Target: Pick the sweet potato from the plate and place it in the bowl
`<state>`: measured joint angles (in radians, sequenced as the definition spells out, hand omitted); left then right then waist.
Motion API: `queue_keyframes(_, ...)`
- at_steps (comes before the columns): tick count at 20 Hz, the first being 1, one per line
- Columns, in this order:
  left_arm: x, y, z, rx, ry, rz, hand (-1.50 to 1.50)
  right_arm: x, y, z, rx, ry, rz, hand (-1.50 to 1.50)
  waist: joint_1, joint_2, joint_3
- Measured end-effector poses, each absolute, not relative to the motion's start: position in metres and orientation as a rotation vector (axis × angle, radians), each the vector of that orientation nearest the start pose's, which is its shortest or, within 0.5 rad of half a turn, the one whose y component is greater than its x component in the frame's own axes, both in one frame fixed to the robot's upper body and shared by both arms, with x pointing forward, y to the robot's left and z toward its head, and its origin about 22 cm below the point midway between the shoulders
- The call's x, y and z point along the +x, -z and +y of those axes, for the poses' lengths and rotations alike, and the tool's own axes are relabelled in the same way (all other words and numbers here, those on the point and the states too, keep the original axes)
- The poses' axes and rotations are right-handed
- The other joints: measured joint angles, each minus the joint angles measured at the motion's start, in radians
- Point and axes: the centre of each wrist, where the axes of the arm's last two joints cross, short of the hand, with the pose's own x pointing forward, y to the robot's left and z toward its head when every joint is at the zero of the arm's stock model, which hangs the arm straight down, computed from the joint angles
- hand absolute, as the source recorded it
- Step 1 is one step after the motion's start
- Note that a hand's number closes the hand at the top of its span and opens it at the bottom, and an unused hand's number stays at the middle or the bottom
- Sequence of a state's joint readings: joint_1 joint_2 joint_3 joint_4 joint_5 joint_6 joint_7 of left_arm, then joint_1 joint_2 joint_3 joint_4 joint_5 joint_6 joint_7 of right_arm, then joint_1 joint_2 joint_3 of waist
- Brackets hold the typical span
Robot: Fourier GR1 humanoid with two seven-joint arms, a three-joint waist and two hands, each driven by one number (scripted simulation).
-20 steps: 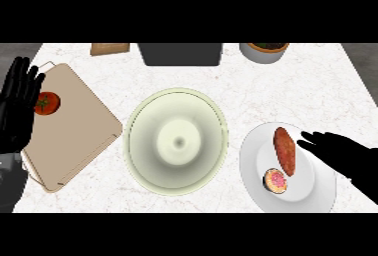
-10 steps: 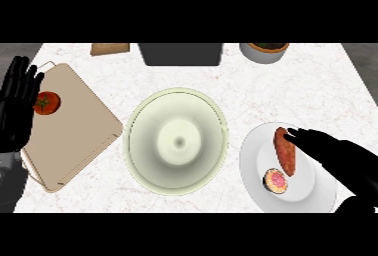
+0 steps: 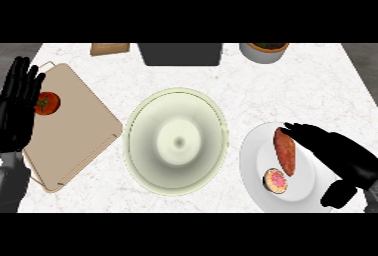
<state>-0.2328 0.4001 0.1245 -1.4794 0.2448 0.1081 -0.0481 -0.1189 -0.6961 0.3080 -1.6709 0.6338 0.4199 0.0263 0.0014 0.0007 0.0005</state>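
Right of the bowl (image 3: pixel 177 141), the sweet potato (image 3: pixel 285 151) lies unlifted on its plate (image 3: pixel 255 167); the right hand (image 3: pixel 332 150) spreads relaxed fingers beside it.

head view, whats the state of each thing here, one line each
reddish-brown sweet potato: lying on the plate, not lifted
round white plate: holds the sweet potato and a halved pink fruit
pale green bowl: empty, upright
red tomato: on the tan cutting board
right robot hand: open, fingers over the sweet potato
left robot hand: open, resting at the left edge
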Motion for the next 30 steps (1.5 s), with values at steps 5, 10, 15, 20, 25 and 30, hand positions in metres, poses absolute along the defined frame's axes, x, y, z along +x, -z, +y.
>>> queue_keyframes(5, 0.301, -0.087, 0.335, 0.241, -0.036, -1.786, 0.00, 0.261, -0.071, -0.293, -0.520, -1.544, -1.195, -1.50, -0.001, 0.000, 0.000)
queue_keyframes(10, 0.297, -0.087, 0.332, 0.241, -0.034, -1.784, 0.00, 0.270, -0.055, -0.281, -0.510, -1.570, -1.187, -1.50, 0.001, -0.001, -0.001)
queue_keyframes(15, 0.296, -0.078, 0.329, 0.243, -0.039, -1.787, 0.00, 0.272, -0.036, -0.286, -0.520, -1.580, -1.162, -1.50, 0.000, -0.001, -0.001)
queue_keyframes(20, 0.300, -0.083, 0.330, 0.233, -0.028, -1.781, 0.00, 0.285, -0.019, -0.287, -0.521, -1.579, -1.144, -1.50, 0.002, 0.000, 0.000)
queue_keyframes(25, 0.297, -0.086, 0.334, 0.236, -0.029, -1.782, 0.00, 0.281, -0.013, -0.288, -0.534, -1.571, -1.103, -1.50, 0.000, -0.001, 0.000)
queue_keyframes(30, 0.299, -0.083, 0.329, 0.234, -0.027, -1.790, 0.00, 0.296, 0.003, -0.294, -0.554, -1.563, -1.062, -1.50, 0.001, 0.000, 0.000)
